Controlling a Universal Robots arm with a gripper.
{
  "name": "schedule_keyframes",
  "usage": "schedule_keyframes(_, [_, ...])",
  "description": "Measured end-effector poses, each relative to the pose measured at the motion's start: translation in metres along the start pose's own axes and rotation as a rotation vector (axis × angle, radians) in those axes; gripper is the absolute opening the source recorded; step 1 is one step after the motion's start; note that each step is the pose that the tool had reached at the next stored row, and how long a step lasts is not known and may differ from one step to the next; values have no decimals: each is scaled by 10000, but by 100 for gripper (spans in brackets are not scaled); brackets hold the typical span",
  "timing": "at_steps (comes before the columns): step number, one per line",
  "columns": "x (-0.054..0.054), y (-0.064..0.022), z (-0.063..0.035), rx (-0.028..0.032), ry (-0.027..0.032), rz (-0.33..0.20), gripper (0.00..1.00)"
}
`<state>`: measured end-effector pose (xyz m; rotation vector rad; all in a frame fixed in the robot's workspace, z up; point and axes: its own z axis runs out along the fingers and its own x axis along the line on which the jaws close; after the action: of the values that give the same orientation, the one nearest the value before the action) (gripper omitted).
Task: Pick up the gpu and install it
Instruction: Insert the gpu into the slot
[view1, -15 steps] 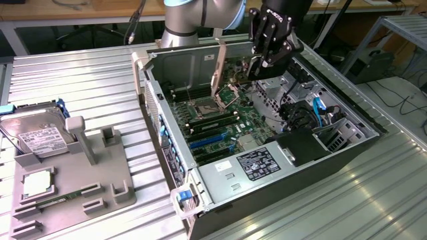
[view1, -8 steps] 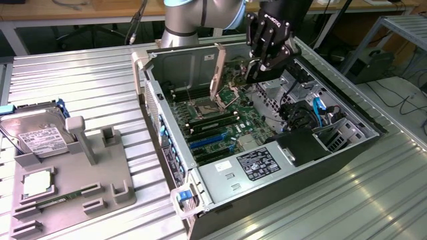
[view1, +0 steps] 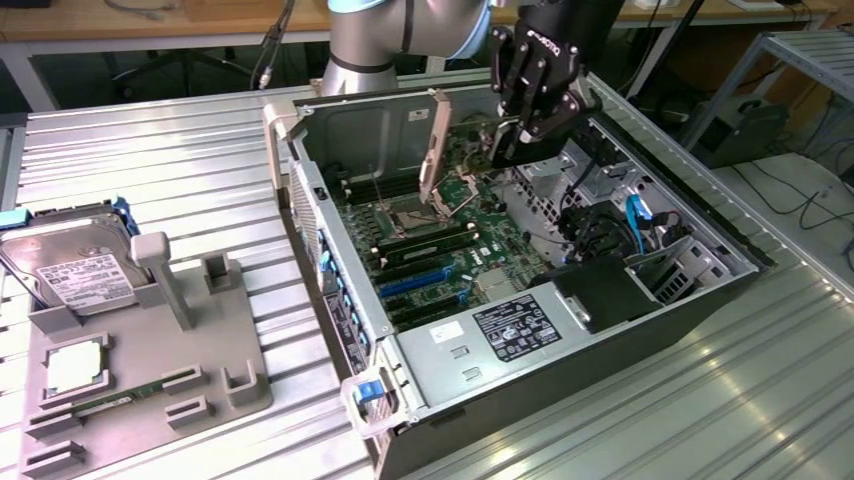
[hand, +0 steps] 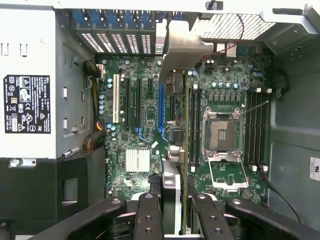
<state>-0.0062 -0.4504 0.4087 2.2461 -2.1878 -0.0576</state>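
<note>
The gpu (view1: 435, 150) hangs on edge above the open computer case (view1: 334, 260), its silver end bracket pointing toward the case's rear wall. My gripper (view1: 515, 148) is shut on the card's far end. In the wrist view the gpu (hand: 176, 50) appears edge-on, running from the bracket down between my black fingers (hand: 149, 215). It hovers over the motherboard (hand: 225, 75), between the long blue slot (hand: 161, 107) and the bare processor socket (hand: 220, 132), apart from both.
A silver power supply (view1: 507, 330) fills the case's near corner, with cables and drive bays (view1: 627, 235) on the exterior view's right. Outside the case, a grey fixture (view1: 147, 370) holds a hard drive (view1: 80, 265), a processor (view1: 74, 365) and a memory stick (view1: 120, 400).
</note>
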Motion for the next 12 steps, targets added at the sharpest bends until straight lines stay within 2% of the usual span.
schedule_keyframes(3, [-2, 7, 24, -1, 14, -3, 28])
schedule_keyframes(7, [-5, 18, 66, 44, 18, -3, 28])
schedule_keyframes(9, [-8, 33, 91, 46, 18, -3, 28])
schedule_keyframes(12, [-11, 117, 154, 49, 18, 13, 28])
